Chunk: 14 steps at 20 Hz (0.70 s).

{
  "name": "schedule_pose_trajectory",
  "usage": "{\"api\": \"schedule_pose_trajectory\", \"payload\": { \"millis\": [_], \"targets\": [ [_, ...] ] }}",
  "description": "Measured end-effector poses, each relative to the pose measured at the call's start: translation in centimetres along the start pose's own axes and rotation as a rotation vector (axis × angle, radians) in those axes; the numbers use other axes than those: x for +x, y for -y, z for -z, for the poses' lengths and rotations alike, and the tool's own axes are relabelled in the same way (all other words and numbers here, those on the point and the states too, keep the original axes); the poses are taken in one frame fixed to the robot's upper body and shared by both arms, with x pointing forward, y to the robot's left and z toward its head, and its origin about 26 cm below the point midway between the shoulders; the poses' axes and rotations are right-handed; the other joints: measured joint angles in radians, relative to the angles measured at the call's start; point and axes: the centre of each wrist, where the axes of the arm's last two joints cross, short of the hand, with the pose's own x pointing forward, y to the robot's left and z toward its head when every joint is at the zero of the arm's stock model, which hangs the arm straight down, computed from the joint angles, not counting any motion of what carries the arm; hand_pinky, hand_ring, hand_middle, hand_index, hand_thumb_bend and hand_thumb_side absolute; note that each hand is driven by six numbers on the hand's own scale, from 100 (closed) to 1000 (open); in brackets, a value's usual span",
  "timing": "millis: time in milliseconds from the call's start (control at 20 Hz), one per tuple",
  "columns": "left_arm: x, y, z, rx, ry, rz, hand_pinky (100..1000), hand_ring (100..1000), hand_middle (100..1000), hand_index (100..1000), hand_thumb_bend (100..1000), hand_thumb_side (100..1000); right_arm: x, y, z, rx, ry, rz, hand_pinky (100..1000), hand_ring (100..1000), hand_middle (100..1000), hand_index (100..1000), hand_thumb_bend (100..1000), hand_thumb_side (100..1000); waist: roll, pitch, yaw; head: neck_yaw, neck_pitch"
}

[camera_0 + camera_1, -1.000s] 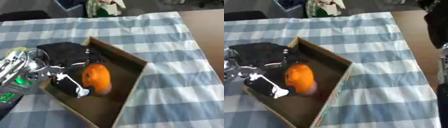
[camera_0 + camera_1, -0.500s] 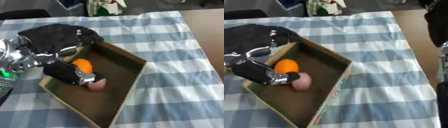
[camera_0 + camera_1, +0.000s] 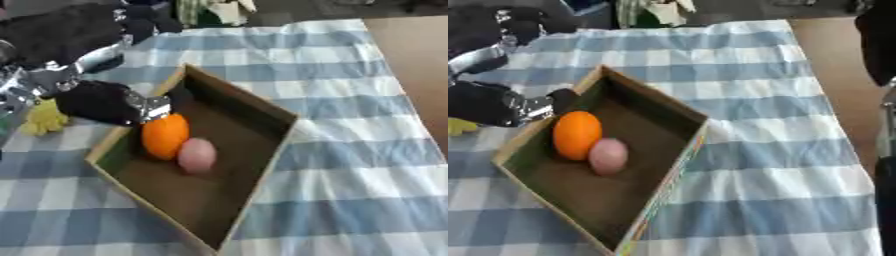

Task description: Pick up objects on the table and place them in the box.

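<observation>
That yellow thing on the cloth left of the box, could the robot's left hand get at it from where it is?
Probably yes. The yellow thing lies on the checked cloth just outside the box, right beside the left hand, and nothing stands between them. The hand partly hides it, so its shape is unclear.

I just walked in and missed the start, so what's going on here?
A humanoid robot is putting things from a checked table into a cardboard box. An orange and a pink ball lie in the box, touching. The left hand is at the box's left rim, beside the orange, holding neither. A yellow thing lies on the table left of the box.
</observation>
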Motion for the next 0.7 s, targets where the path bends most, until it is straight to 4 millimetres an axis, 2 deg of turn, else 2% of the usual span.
{"api": "schedule_pose_trajectory", "payload": {
  "millis": [300,350,550,700],
  "targets": [
    [-2.0,0.1,-1.2,0.019,-0.129,-0.015,707,929,877,995,288,836,0.0,0.0,0.0,-0.006,0.004,-0.001,810,643,510,768,100,641,-0.007,0.000,0.004,0.000,0.000],
    [-2.5,0.2,-1.3,0.009,-0.151,-0.016,707,929,879,998,257,811,0.0,0.0,0.0,-0.007,0.005,-0.002,810,643,510,768,100,642,-0.007,0.000,0.004,0.001,0.000],
    [-4.8,1.7,-1.4,-0.072,-0.244,-0.050,700,926,882,1000,177,709,0.0,0.1,0.0,-0.011,0.009,-0.003,810,643,509,768,100,643,-0.010,0.000,0.008,0.003,-0.002],
    [-6.8,3.1,-1.5,-0.143,-0.306,-0.107,701,928,885,1000,229,688,0.0,0.1,0.0,-0.011,0.010,-0.004,810,643,509,768,100,645,-0.012,0.001,0.009,0.003,-0.002]
  ]
}}
